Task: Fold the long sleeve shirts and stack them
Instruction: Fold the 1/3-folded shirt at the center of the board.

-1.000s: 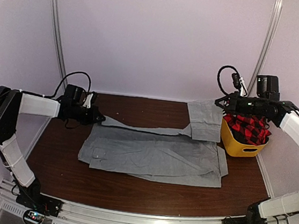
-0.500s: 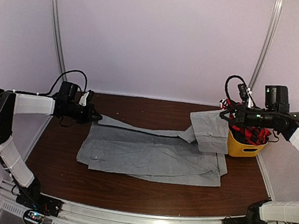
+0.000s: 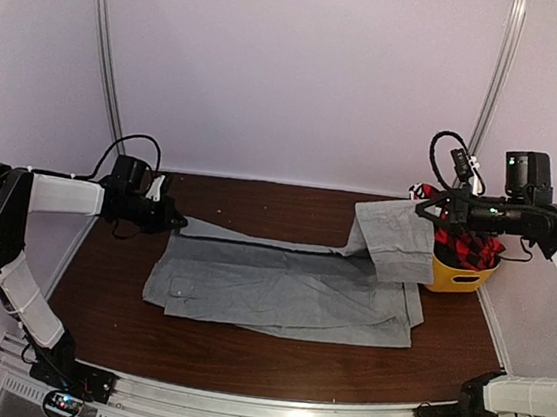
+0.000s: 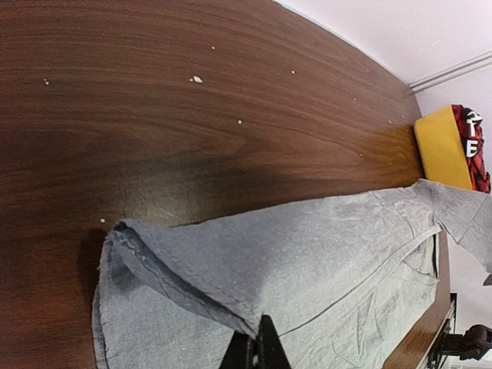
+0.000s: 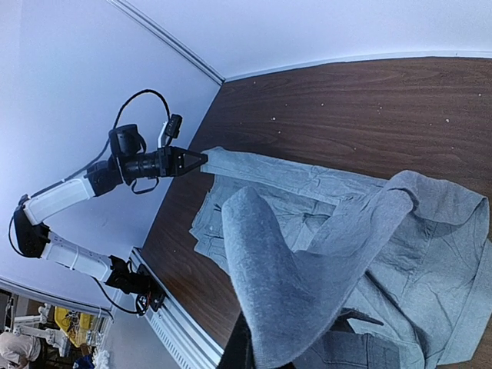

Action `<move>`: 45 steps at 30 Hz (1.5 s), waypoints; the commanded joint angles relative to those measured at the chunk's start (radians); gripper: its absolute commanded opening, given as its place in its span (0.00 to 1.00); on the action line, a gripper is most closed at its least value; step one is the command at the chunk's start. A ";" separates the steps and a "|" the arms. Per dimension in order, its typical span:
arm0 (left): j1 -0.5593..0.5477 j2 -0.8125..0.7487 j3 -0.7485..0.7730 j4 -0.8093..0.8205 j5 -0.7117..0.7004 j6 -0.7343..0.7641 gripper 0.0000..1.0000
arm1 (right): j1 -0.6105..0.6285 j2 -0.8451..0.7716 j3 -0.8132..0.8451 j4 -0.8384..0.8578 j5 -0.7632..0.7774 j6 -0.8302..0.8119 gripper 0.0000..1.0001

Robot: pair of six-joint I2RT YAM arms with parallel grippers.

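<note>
A light-grey long sleeve shirt (image 3: pixel 289 295) lies spread on the brown table (image 3: pixel 242 350). My left gripper (image 3: pixel 178 223) is shut on the shirt's far left edge, lifting it slightly; the wrist view shows the cloth (image 4: pixel 292 261) pinched between the black fingertips (image 4: pixel 267 350). My right gripper (image 3: pixel 426 207) is shut on the far right part of the shirt (image 3: pixel 396 237) and holds it raised above the table, so the cloth (image 5: pixel 307 277) drapes over my fingers. A red-and-black plaid shirt (image 3: pixel 470 246) sits in the tub.
A yellow plastic tub (image 3: pixel 452 277) stands at the table's right edge, partly behind the raised cloth. It also shows in the left wrist view (image 4: pixel 442 150). White walls close in the back and sides. A metal rail (image 3: pixel 266 408) runs along the near edge.
My right gripper has moved right and slightly up with the grey cloth, over the tub. My left gripper has drawn the left edge a little further left.
</note>
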 commanded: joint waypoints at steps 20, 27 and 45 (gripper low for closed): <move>0.022 0.086 -0.016 0.062 -0.067 0.030 0.00 | 0.073 -0.259 -0.387 0.118 -0.025 0.260 0.05; 0.022 0.077 -0.062 0.067 -0.101 0.036 0.00 | 0.092 -0.273 -0.466 0.128 0.040 0.274 0.03; 0.021 0.027 -0.087 0.073 -0.205 0.050 0.48 | 0.131 -0.123 -0.504 0.257 0.100 0.259 0.01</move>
